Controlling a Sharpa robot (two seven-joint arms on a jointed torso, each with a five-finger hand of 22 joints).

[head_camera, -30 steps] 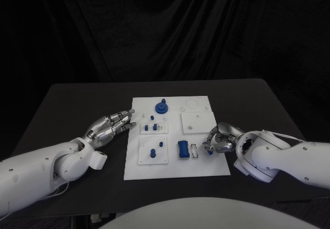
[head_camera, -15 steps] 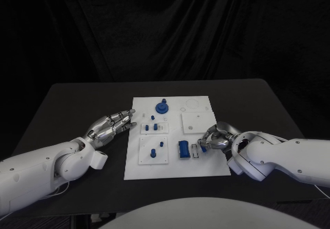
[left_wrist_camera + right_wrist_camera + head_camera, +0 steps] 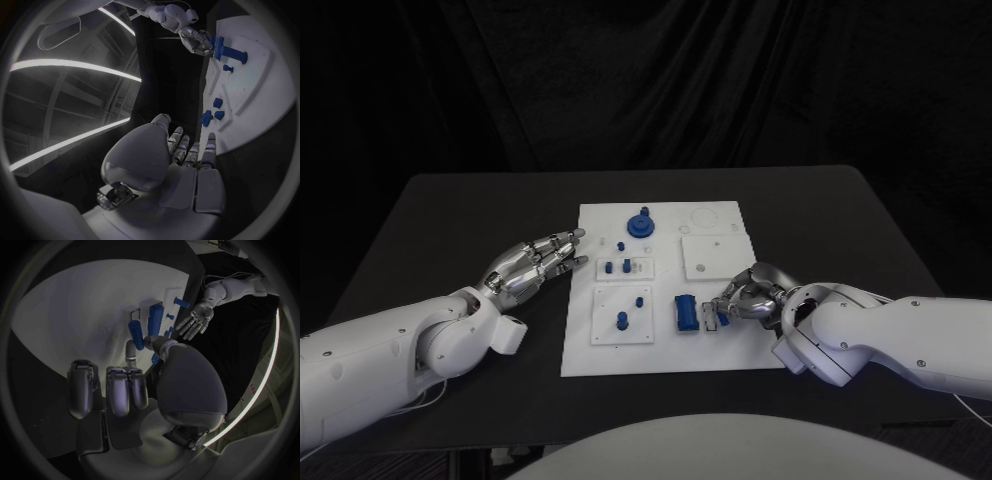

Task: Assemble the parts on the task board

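Observation:
The white task board (image 3: 661, 352) lies in the middle of the black table. My right hand (image 3: 750, 296) rests over the board's right edge with its fingers curled, and pinches a small blue part (image 3: 723, 318) between thumb and a finger. That part sits just right of a blue block (image 3: 687, 312), also seen in the right wrist view as the blue block (image 3: 155, 319). My left hand (image 3: 531, 265) hovers at the board's left edge, fingers spread and holding nothing. A round blue part (image 3: 639, 224) stands at the board's far end.
Small blue pegs (image 3: 622, 268) stand in a raised white plate near the left hand, and more pegs (image 3: 620, 320) in a second plate nearer me. A white square plate (image 3: 710, 252) lies on the board beyond the right hand. Bare black table (image 3: 459, 220) surrounds the board.
My right hand has shifted a little to the left with the small blue part, closer to the blue block. The left hand has stayed put.

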